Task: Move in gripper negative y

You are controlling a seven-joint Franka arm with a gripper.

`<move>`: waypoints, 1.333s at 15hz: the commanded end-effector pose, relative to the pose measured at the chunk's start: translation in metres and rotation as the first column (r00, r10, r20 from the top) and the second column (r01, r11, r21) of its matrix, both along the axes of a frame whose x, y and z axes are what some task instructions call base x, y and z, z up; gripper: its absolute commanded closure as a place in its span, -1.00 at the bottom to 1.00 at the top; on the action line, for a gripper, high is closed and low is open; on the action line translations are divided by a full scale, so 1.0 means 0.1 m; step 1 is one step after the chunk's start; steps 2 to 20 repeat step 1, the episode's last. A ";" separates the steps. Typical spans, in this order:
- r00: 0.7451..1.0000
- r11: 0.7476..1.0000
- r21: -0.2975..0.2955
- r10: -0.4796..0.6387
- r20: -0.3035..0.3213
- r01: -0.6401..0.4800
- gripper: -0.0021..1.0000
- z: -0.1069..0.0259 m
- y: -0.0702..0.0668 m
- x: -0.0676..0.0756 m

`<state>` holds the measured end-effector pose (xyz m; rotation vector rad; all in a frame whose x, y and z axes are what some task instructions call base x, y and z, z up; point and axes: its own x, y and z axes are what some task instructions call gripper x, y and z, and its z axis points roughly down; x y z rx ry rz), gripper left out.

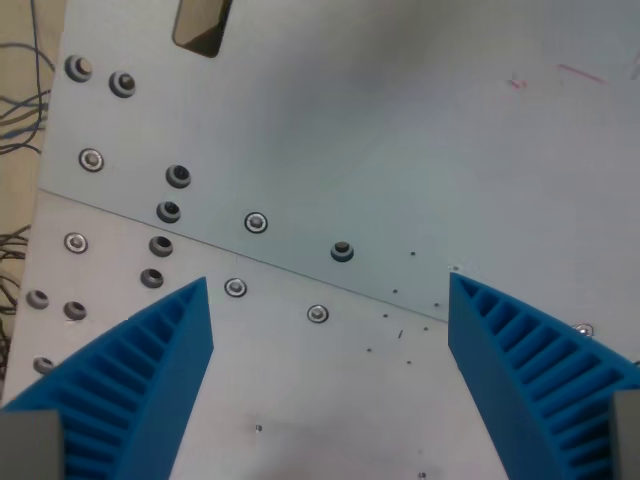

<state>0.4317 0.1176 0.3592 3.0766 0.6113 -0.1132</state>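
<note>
End effector (330, 335) found spread wide, nothing held; blue ribbed fingers (150, 370) at lower left and lower right of the frame. Bare grey surface (420, 130) below, plate seam running diagonally, screws (256, 223) clustered at centre left, cutout (200, 25) at upper left. Judged free for a sideways shift: no obstruction between fingers.

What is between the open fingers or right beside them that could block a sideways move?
Nothing visible does. The gripper is open, with only the flat metal plate and its low screws between and around the blue fingers.
</note>
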 end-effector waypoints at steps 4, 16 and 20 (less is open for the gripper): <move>0.998 1.000 0.013 -0.021 0.060 0.021 -1.00 0.05 0.09 -0.18; 0.998 1.000 0.013 -0.021 0.060 0.021 -1.00 0.05 0.09 -0.18; 0.998 1.000 0.013 -0.021 0.060 0.021 -1.00 0.05 0.09 -0.18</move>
